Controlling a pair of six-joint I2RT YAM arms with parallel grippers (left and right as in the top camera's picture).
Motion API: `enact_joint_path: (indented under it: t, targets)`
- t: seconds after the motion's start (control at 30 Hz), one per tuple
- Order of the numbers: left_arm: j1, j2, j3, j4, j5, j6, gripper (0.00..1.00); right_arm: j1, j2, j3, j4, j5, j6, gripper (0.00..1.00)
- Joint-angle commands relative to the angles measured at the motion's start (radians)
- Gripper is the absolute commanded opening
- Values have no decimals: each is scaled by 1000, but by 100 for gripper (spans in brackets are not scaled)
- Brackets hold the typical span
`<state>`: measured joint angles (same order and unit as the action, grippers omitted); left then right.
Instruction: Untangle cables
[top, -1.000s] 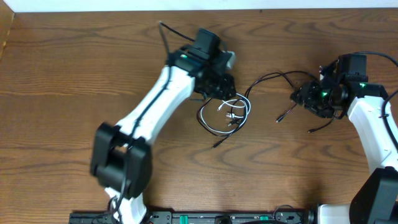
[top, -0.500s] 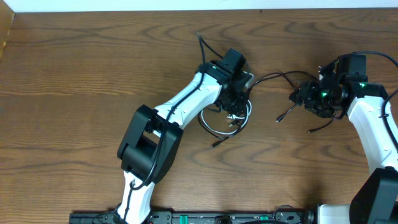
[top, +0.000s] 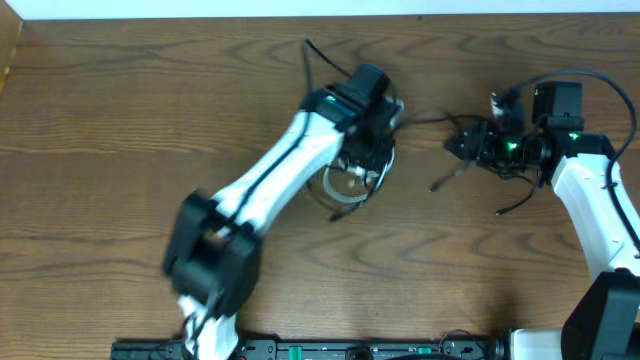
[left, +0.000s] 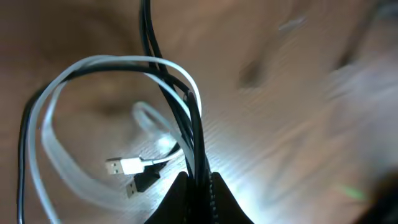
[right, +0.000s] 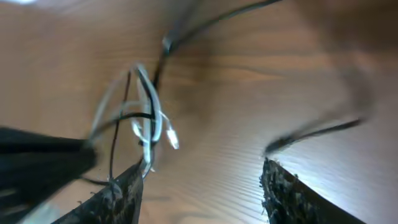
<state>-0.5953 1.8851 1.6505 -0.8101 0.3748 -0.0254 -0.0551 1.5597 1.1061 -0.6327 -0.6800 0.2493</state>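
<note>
One second on, right gripper (right: 200, 169) has moved leftward.

The cables (top: 350, 188) sit in a looped bundle about mid-counter (top: 120, 120), right under the left hand (left: 198, 193), with a few strands pinched between its fingertips. Two plug ends (left: 124, 167) lie inside the loop. One strand runs off right to the right hand (top: 462, 145), and two loose ends trail on the near side of it.
</note>
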Motion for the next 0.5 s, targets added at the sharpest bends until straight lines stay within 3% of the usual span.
enact_joint_path:
  t: [0.0, 0.2, 0.47]
  targets:
    - [0, -174, 58, 15, 40, -32, 7, 35, -15, 9, 37, -217, -56, 58]
    - [2, -278, 58, 15, 40, -55, 7, 91, -15, 9, 158, -296, 50, 58]
    - [69, -284, 57, 23, 35, -143, 7, 132, -15, 9, 311, -415, 125, 58]
